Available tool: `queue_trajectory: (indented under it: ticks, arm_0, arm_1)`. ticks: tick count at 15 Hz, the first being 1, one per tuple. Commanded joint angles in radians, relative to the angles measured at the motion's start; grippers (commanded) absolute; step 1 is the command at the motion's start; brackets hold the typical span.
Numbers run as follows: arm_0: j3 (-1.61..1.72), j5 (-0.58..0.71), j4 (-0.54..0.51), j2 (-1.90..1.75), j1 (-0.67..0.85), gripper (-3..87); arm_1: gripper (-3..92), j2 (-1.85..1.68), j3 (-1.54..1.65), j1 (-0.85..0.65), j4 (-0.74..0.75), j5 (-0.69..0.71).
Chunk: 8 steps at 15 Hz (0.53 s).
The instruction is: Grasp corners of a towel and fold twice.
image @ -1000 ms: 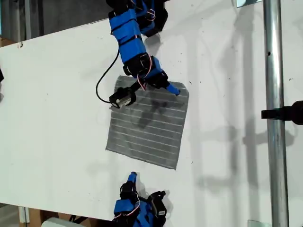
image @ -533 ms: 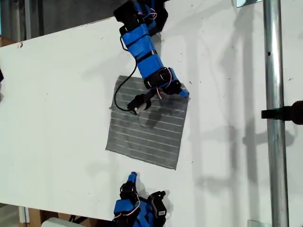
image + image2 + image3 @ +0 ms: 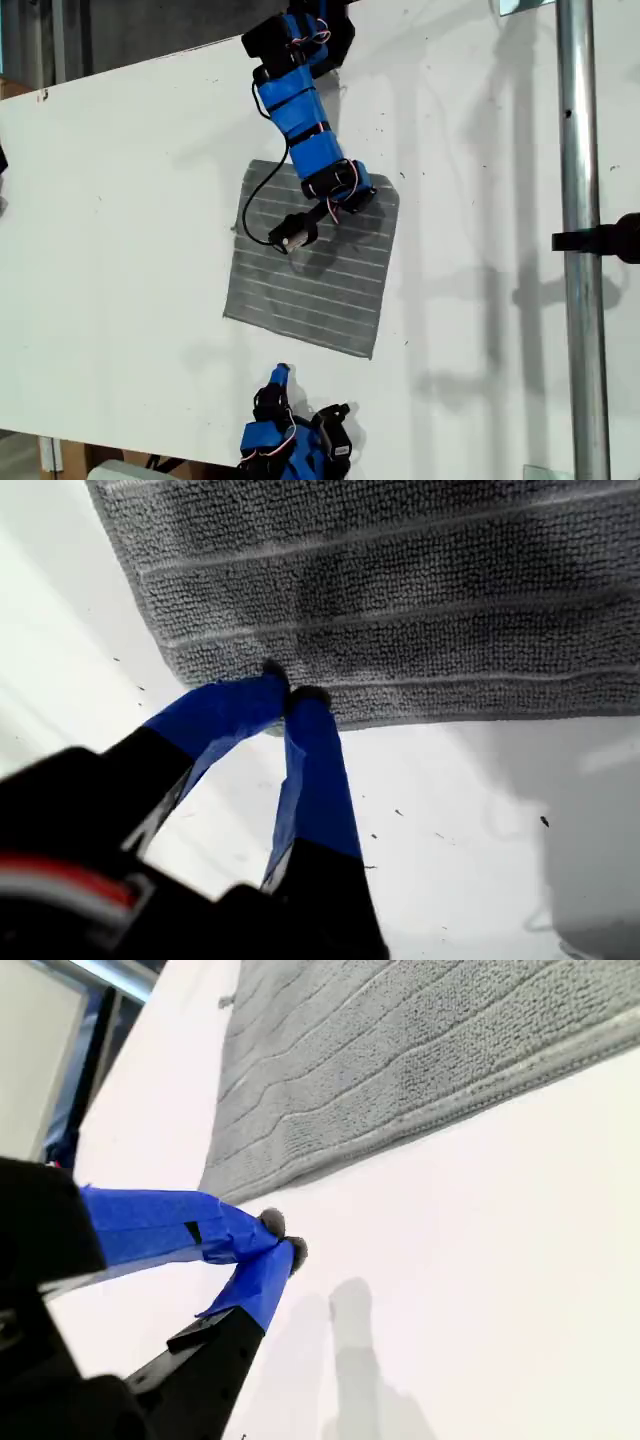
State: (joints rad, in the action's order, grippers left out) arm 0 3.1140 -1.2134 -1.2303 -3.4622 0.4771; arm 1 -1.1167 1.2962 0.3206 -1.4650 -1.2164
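Right, over at the exterior view's left it is just bare white table (image 3: 110, 260), and then comes the towel (image 3: 310, 275), lying flat and fully opened out at the middle of the table. It is grey and nubbly, close to square, with thin pale stripes running side by side across it. The whole cloth sits a little askew: the stripes drop gently toward the exterior view's right. The slightly longer side runs from the far edge of the table toward the near edge, leaning a touch to the exterior view's left. All four edges lie down on the table, none of them lifted.

Just off the towel's near edge, my second gripper (image 3: 282, 1242) hovers over bare table, apart from the cloth. Its blue fingers are pinched tip to tip with nothing between them.

Moving across, the other arm reaches in from the far side over the towel. A black cable (image 3: 252, 205) loops down beside it. My first gripper (image 3: 290, 692) is right at the towel's far corner (image 3: 205, 670), the one toward the exterior view's right. The blue fingertips sit nearly together at the very hem. Whether any cloth is caught between them I cannot tell.

Well off at the exterior view's right stands a metal pole (image 3: 580, 300).
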Motion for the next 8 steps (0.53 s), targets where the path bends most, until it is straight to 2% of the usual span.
queue_trajectory:
  ticks: [1, 2, 5, 8]
  arm_0:
    - [0.005, -0.002, 0.02, -0.008, -0.009, -2.7]
    - [0.005, 0.0, 0.021, -0.008, -0.009, -2.7]
    - [0.005, -0.002, 0.025, -0.008, -0.009, -2.7]
    - [0.005, -0.002, 0.021, -0.008, -0.009, -2.7]
  arm_1:
    - [-0.2, -0.078, -0.049, -0.012, 0.0, 0.012]
    - [-0.2, -0.15, -0.069, -0.017, 0.008, 0.018]
    - [-0.2, -0.436, -0.026, -0.072, 0.167, 0.043]
    - [-0.2, -0.574, 0.026, -0.126, 0.201, 0.06]
